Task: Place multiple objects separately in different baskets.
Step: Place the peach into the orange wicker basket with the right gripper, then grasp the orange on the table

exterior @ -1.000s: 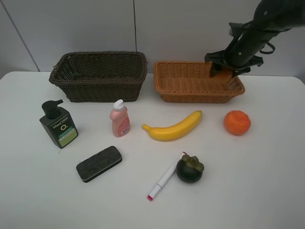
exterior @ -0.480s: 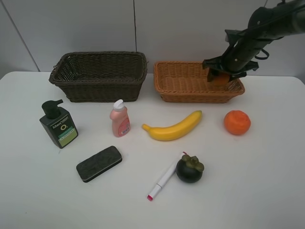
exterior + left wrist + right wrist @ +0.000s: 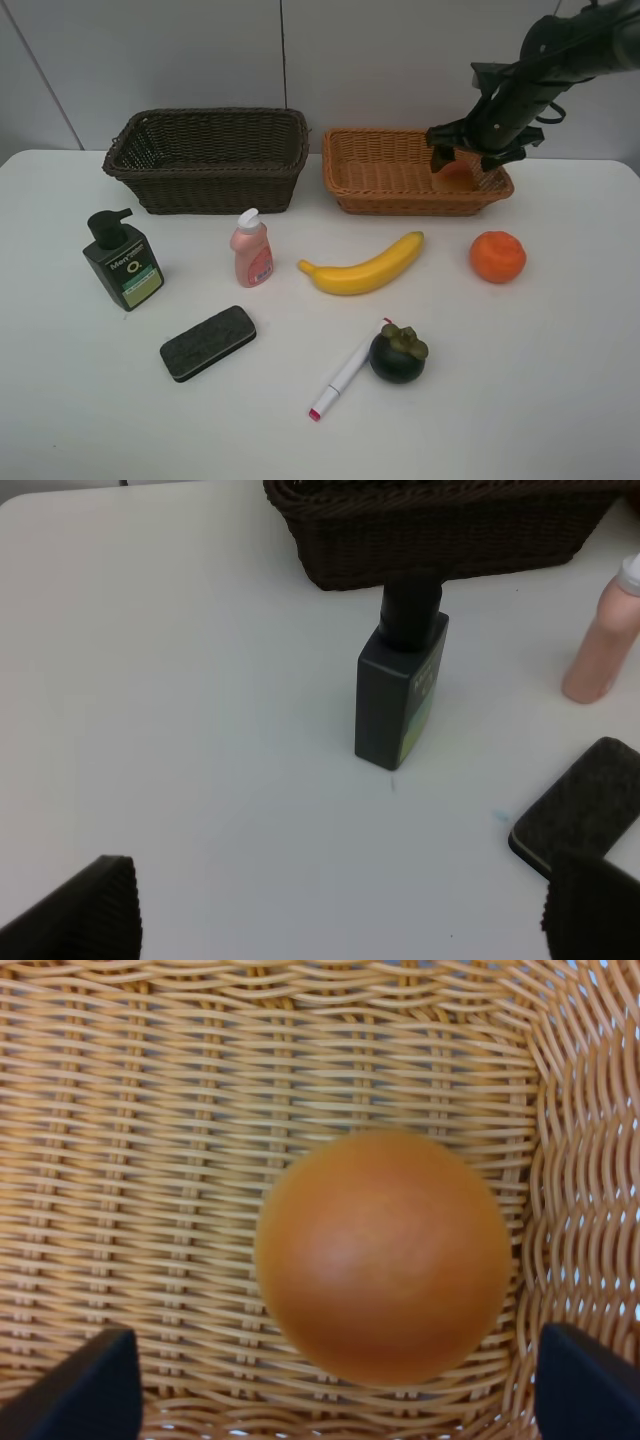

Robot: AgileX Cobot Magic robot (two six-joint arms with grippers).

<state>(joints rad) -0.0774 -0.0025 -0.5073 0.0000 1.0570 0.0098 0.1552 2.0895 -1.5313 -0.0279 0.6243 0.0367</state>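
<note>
High exterior view looks down from the front over the table (image 3: 560, 380). Left wrist view, low and near, faces the pump bottle (image 3: 395, 700) and dark basket (image 3: 450, 540), both shared with it. Right wrist view looks straight down, close, into the tan basket (image 3: 150, 1110).

The dark green pump bottle (image 3: 400, 695) stood upright on the white tabletop (image 3: 180, 680), close before the dark brown basket (image 3: 440, 530). The small pink bottle (image 3: 603, 645) stood apart from it; the black felt eraser (image 3: 580, 805) lay flat nearby. The left gripper (image 3: 338, 915) hung above, jaws wide apart, holding nothing.
</note>
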